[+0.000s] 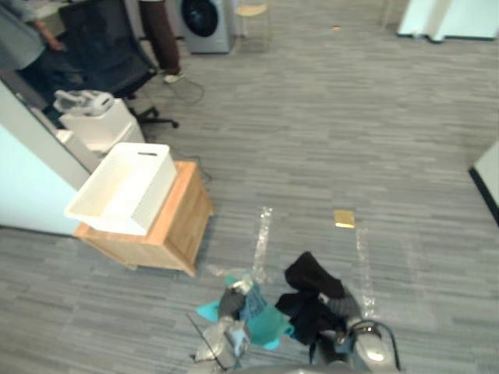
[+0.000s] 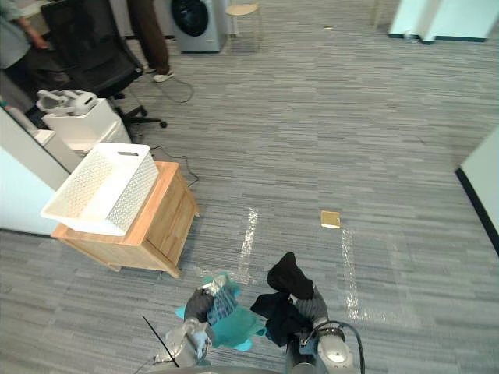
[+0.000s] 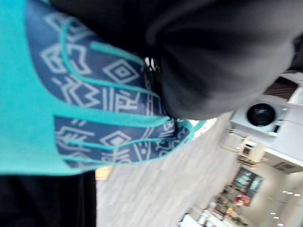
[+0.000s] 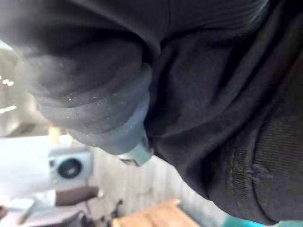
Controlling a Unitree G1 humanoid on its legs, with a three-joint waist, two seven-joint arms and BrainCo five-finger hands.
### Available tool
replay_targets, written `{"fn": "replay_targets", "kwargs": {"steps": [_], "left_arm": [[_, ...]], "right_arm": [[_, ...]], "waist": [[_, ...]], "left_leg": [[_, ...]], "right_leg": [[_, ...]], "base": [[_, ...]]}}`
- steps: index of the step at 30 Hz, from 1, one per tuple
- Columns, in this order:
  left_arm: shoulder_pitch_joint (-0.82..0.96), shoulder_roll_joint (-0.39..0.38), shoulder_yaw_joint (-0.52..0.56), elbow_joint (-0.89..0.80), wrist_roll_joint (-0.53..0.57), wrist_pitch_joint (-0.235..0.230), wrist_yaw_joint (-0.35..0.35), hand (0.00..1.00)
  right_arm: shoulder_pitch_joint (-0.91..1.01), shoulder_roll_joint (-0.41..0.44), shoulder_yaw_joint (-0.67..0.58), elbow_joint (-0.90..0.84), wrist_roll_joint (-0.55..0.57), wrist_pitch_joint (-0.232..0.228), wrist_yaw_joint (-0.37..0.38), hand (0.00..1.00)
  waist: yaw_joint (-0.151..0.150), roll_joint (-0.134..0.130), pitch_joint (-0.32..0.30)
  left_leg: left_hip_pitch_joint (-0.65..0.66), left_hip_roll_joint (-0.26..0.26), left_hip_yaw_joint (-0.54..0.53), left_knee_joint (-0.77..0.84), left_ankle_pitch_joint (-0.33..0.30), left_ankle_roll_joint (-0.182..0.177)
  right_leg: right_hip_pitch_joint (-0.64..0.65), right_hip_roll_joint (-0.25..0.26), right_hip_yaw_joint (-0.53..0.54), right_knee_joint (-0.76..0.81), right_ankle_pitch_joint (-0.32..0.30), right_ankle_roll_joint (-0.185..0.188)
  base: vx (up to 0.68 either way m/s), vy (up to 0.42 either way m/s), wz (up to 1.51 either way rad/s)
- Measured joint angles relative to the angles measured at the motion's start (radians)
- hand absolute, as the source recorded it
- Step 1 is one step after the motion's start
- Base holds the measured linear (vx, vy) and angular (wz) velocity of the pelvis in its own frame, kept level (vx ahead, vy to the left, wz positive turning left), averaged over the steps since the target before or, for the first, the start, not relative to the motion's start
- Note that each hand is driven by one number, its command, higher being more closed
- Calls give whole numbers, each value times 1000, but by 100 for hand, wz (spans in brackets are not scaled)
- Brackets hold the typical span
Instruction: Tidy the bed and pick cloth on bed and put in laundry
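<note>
- Left hand (image 1: 231, 300) is low in the head views, close in front of me, with the teal cloth (image 1: 267, 322) bunched up against it and spilling towards my right.
- This hand is clenched on the cloth. In the left wrist view the fabric lies right against the dark cover.
- On the teal cloth there is a navy panel (image 3: 94, 90) printed with pale diamonds and angular figures between teal lines. I cannot read any of it as lettering.
- Right hand (image 1: 345, 302) is just beside the left, wrapped in the black cloth (image 1: 310, 274). One fold of it stands up above the hand and the rest hangs towards the teal cloth.
- This hand is gripping, though dark fabric lies over it in the right wrist view.
- Between my hands the two cloths touch, both above the grey floor (image 1: 327, 117).
- Ahead and to my left, well apart from both hands, the white laundry basket (image 2: 134, 195) sits on a low wooden table (image 1: 185, 218).
- On the floor ahead lie a small yellow patch (image 1: 344, 219) and strips of clear tape (image 1: 263, 234).
- Far off stand a washing machine (image 1: 204, 17), a black office chair (image 1: 109, 43) and a person (image 1: 160, 31).
</note>
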Motion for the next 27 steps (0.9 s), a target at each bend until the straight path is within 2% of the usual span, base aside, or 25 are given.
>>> {"fn": "replay_targets", "kwargs": {"steps": [2,4,6,7,10,11,12,13,14,15,16,17,18,19,20,21,22,23,25,26,27], "left_arm": [[16,-3,47,-84,15,-40,4,100],[18,-5,80,-136,21,-70,14,100],[18,-9,110,-192,22,-91,21,100],[16,-9,112,-200,22,-95,20,100],[14,-14,108,-217,41,-97,18,100],[14,-14,105,-227,46,-97,18,100],[14,-15,104,-235,61,-97,18,100],[14,-15,102,-239,68,-97,18,100],[16,-15,91,-243,78,-96,16,100],[18,-15,88,-244,88,-93,14,100],[19,-16,87,-246,98,-89,13,100],[24,-16,92,-272,119,-81,7,100],[24,-15,92,-281,127,-81,2,100],[19,-15,94,-288,148,-81,-2,100],[19,-14,95,-293,155,-80,-1,100],[19,-13,99,-298,155,-79,0,100],[25,-5,111,-309,155,-80,0,100],[24,1,121,-312,157,-83,1,100],[21,26,126,-317,158,-88,7,100],[18,36,125,-317,158,-88,7,100],[11,47,126,-317,156,-88,6,100]], "right_arm": [[-9,-1,0,-53,1,-28,-6,100],[-25,-3,0,-97,1,-39,-8,100],[-64,-3,-7,-130,2,-50,-8,100],[-75,-4,-11,-129,1,-52,-8,100],[-137,-13,-46,-129,2,-52,-10,100],[-173,-21,-53,-129,1,-52,-11,100],[-207,-28,-51,-129,1,-52,-11,100],[-221,-29,-52,-129,1,-55,-11,100],[-236,-31,-52,-130,2,-62,-12,100],[-234,-28,-51,-128,1,-64,-12,100],[-228,-21,-51,-130,1,-64,-11,100],[-226,-6,-51,-131,1,-65,-10,100],[-226,2,-51,-130,1,-65,-9,100],[-223,12,-57,-129,1,-65,-9,100],[-217,19,-64,-127,1,-65,-9,100],[-213,23,-61,-127,1,-65,-9,100],[-195,37,-63,-127,0,-67,-10,100],[-180,42,-66,-127,0,-68,-11,100],[-167,50,-85,-129,1,-69,-12,100],[-162,49,-99,-129,1,-69,-12,100],[-156,48,-132,-128,4,-69,-14,100]], "waist": [[4,-6,4],[6,-4,5],[16,-5,5],[21,-5,5],[25,-11,6],[30,-16,6],[30,-17,5],[30,-19,4],[35,-19,1],[43,-29,-14],[46,-54,-24],[53,-80,-34],[54,-89,-35],[49,-102,-33],[38,-102,-32],[31,-100,-31],[23,-81,-28],[17,-73,-26],[-14,-68,-24],[-30,-67,-22],[-53,-66,-13]], "left_leg": [[-51,-26,129,163,-9,6],[-83,-52,247,175,-18,11],[-111,-81,418,55,-50,4],[-111,-90,456,6,-51,4],[-113,-135,668,-213,-51,4],[-117,-146,753,-279,-49,7],[-134,-152,794,-322,-47,13],[-144,-160,803,-352,-43,18],[-142,-183,806,-442,-4,47],[-115,-207,801,-464,45,179],[-108,-233,801,-467,37,191],[-92,-269,776,-480,8,202],[-80,-287,759,-490,2,200],[-32,-331,711,-525,-3,198],[31,-365,661,-564,-6,195],[64,-376,630,-580,-7,193],[139,-378,570,-609,-11,185],[183,-378,520,-625,-10,183],[221,-383,404,-642,-7,165],[228,-385,357,-643,-11,149],[248,-387,289,-643,-24,115]], "right_leg": [[109,9,-36,-92,1,-34],[162,12,-54,-156,3,-41],[204,8,-89,-223,13,-57],[213,4,-103,-234,12,-55],[281,-21,-195,-293,-3,-29],[309,-33,-235,-306,-12,-5],[328,-40,-265,-306,-21,13],[338,-45,-278,-305,-27,25],[369,-47,-299,-295,-39,52],[397,-61,-300,-274,-59,84],[397,-85,-298,-249,-64,91],[376,-118,-291,-149,-64,91],[358,-136,-288,-77,-64,91],[292,-186,-260,152,-46,113],[228,-212,-204,403,-34,126],[201,-212,-176,512,-29,122],[141,-205,-145,701,-29,109],[90,-203,-151,788,-34,97],[-11,-212,-161,819,-57,64],[-47,-216,-160,792,-67,62],[-87,-230,-158,694,-94,53]], "base": [[244,-346,40],[225,-211,33],[250,-116,33],[297,-57,51],[258,0,83],[316,57,90],[323,73,83],[398,138,76],[355,131,70],[505,177,69],[527,177,68],[551,196,59],[552,225,92],[547,204,112],[543,181,121],[510,103,134],[452,43,128],[502,-2,160],[383,-65,156],[351,-132,178],[417,-185,173]]}}
